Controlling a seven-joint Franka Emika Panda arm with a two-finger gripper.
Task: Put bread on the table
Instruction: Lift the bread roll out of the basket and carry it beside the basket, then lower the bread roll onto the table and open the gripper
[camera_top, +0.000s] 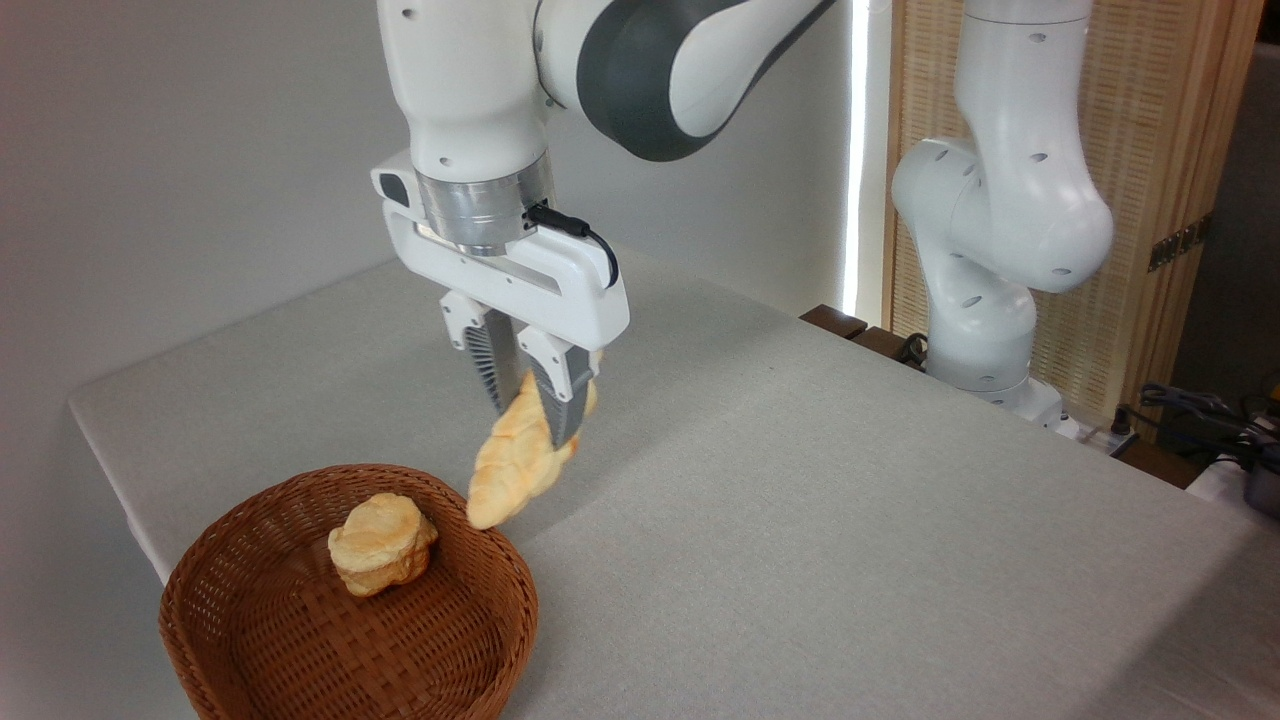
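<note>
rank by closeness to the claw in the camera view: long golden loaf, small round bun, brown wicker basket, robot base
1. Long golden scored loaf, held in the claw.
2. Small round bun, lower left.
3. Brown wicker basket, around the bun; nearly tied.
4. White robot base, far right.

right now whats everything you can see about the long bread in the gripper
The bread is a long, pointed-oval loaf, golden with scored, leaf-like ridges on its crust. It hangs tilted, lower tip pointing down-left, upper end showing past the right finger. The gripper is clamped on its upper part and is the only thing touching it. It is in the air, its lower tip over the far rim of the wicker basket, above the table.
</note>
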